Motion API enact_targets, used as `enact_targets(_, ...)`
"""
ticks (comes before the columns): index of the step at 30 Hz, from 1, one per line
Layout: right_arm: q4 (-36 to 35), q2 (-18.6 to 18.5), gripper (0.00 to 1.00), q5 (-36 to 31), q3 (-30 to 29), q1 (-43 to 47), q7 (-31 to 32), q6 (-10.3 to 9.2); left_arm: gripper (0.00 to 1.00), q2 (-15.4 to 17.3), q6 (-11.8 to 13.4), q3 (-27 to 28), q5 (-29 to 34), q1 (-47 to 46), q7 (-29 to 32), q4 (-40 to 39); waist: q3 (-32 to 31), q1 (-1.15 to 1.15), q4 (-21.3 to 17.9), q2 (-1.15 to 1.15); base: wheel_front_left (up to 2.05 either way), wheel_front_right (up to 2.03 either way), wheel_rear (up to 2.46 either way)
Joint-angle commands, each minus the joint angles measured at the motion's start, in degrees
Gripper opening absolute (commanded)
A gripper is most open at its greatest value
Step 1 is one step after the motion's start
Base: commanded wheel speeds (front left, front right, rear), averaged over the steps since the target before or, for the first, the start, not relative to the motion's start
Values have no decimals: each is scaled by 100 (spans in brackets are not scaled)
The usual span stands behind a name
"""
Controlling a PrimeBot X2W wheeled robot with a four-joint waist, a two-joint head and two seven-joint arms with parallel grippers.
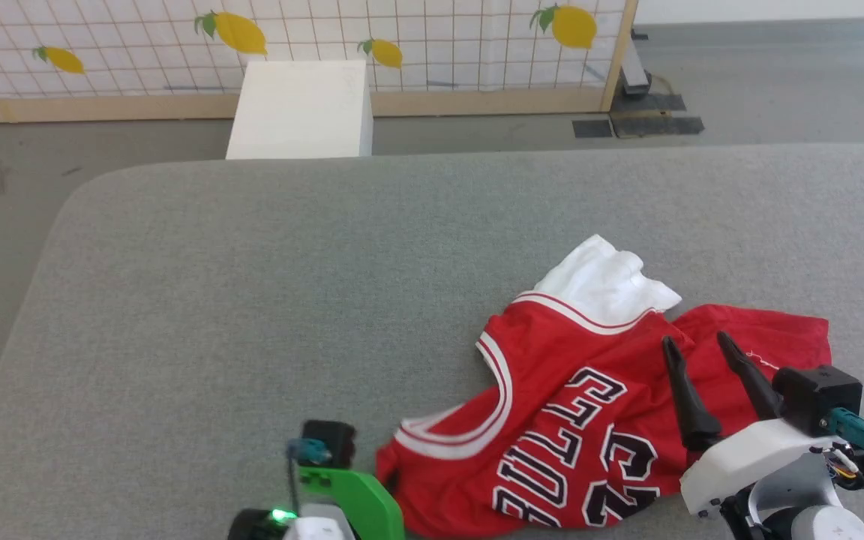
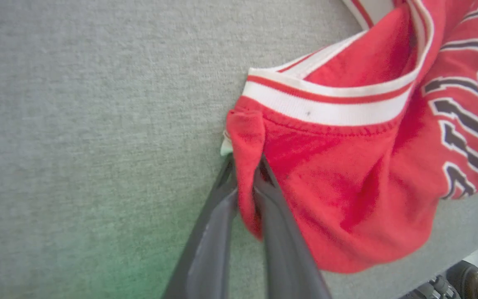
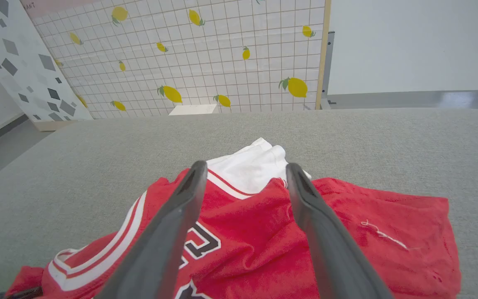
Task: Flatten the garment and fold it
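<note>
The garment (image 1: 567, 360), a red jersey with black white-edged lettering, lies crumpled on the near right of the grey table (image 1: 289, 300). Its white sleeve (image 1: 604, 281) points away from me. In the left wrist view my left gripper (image 2: 245, 164) is shut on a red fold of the garment (image 2: 347, 166) just below the striped trim. From the head view that left gripper (image 1: 389, 480) sits at the garment's near left corner. My right gripper (image 1: 696, 341) hovers open over the garment's right half; in its own view the right gripper (image 3: 246, 168) has the garment (image 3: 247, 224) below its spread fingers.
Bare grey table surface stretches to the left and far side of the garment. Beyond the table's far edge a white box (image 1: 301, 109) stands on the floor before a grid panel with lemon prints (image 1: 439, 45).
</note>
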Motion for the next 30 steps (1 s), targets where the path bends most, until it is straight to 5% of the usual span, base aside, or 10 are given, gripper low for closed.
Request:
enact_targets(1, 19, 4, 100, 10, 13, -22, -37, -6, 0, 65, 157, 123, 44, -26, -191, -29, 53, 0, -4, 0, 0, 0, 0)
enact_targets(7, 71, 5, 100, -105, 12, -255, -37, -6, 0, 381, 775, 904, 215, -382, -1207, -239, 228, 0, 115, 0, 0, 0, 0)
enact_targets(14, 341, 5, 100, -353, -10, -886, 205, -6, 0, 628, 1000, 1416, 188, -989, -1764, 119, 502, 0, 273, 0, 0, 0, 0)
enact_targets(15, 427, 5, 100, -381, 18, -992, 267, -6, 25, 615, 989, 1436, 150, -1037, -1777, 197, 532, 0, 285, 0, 0, 0, 0)
enact_targets(16, 555, 5, 100, -409, 56, -1135, 350, -6, 68, 604, 957, 1427, 129, -1085, -1794, 289, 573, 0, 303, 0, 0, 0, 0)
enact_targets(17, 669, 5, 100, -422, 101, -1256, 401, -6, 100, 575, 929, 1422, 96, -1113, -1814, 353, 600, 0, 322, 0, 0, 0, 0)
enact_targets(30, 2809, 5, 100, -579, -124, -2756, 1459, -6, 100, 97, 646, 1347, 131, -977, -3442, 254, 846, 0, 896, 0, 0, 0, 0)
